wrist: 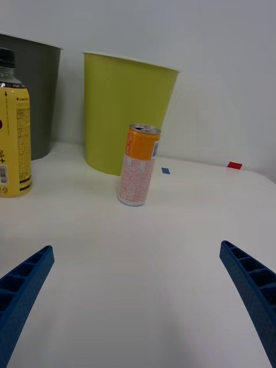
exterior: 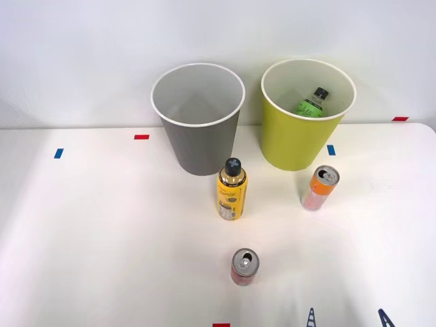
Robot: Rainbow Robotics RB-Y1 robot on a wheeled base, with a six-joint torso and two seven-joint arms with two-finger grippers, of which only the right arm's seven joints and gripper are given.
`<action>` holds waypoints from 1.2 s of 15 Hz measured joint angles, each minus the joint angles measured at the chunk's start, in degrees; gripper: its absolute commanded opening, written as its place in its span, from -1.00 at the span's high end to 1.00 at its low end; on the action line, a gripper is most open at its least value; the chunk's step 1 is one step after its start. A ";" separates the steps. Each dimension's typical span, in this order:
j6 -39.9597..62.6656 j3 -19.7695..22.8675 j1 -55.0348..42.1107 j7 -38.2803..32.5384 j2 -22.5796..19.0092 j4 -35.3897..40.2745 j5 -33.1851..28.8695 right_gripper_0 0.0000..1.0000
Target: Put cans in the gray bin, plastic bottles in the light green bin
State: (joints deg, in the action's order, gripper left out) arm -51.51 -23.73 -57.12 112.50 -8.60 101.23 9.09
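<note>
Blue ribbed fingers (wrist: 23, 282) sit at the corners of my wrist view, so my right gripper (exterior: 347, 319) has its jaws spread wide with nothing between them, low over the white bench (exterior: 102, 238) at the near edge of the front view. Nearest to me stands the short red can (exterior: 244, 266), upright, its long axis vertical and its silver pull-tab top facing up. Farther out and to the right stands the orange-and-pink can (wrist: 138, 165), also upright with its tab end up; in the wrist view it lies ahead of the open jaws, well apart from both fingers. Left of it, roughly level, a yellow-labelled bottle (exterior: 231, 190) with a dark cap stands upright, cap pointing up, just in front of the gray bin (exterior: 199, 126). That bin stands upright at the far side of the bench, mouth open upward, its pale inside bare as far as I can see. Beside it on the right is the light green bin (exterior: 300, 133), near but not touching the gray one. Inside it a green-labelled bottle (exterior: 312, 103) leans against the far wall, long axis tilted, black cap uppermost.
</note>
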 measured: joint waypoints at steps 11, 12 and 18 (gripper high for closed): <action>0.00 0.00 0.00 0.00 -0.01 0.01 -0.02 -1.00; 0.00 0.00 0.00 0.00 -0.01 0.01 -0.02 -1.00; 0.00 0.00 -0.01 0.00 -0.01 0.01 -0.03 -1.00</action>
State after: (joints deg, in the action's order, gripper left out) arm -51.51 -23.73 -57.13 112.50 -8.61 101.24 9.06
